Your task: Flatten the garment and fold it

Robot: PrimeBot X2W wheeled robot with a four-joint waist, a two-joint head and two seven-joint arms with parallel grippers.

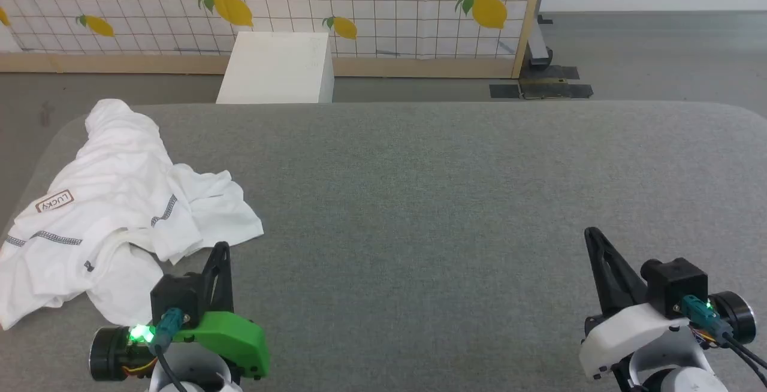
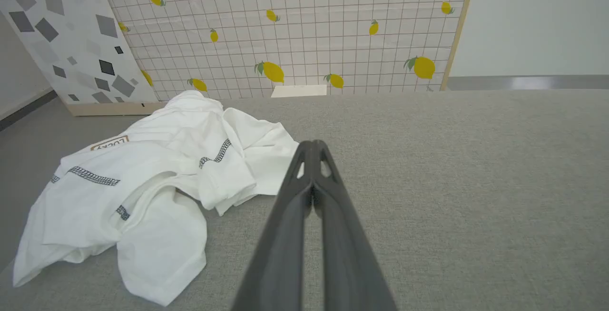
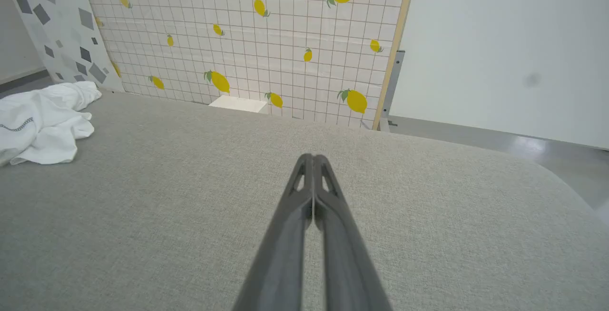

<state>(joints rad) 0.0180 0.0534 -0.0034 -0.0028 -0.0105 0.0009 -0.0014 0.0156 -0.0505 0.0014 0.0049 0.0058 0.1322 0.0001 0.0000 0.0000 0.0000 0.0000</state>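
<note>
The left gripper [image 2: 312, 147] has its two dark fingers pressed together at the tips and holds nothing. Its tips are near the closest fold of the garment [image 1: 114, 200] but clear of it. The right gripper [image 3: 312, 159] is closed in the same way and empty, well apart from the cloth over the bare grey padded surface [image 1: 455, 188]. The garment lies crumpled on the left side of that surface, with its LUCKY patch [image 1: 55, 201] facing up.

- Your right gripper [image 3: 313, 160] has its dark fingers pressed together above the grey worktop [image 3: 157, 206].
- You see the garment [image 3: 40, 123] crumpled at the worktop's left edge, well apart from the gripper.
- A white box [image 3: 238, 103] stands beyond the far edge, against the lemon-print panel [image 3: 285, 30].
</note>
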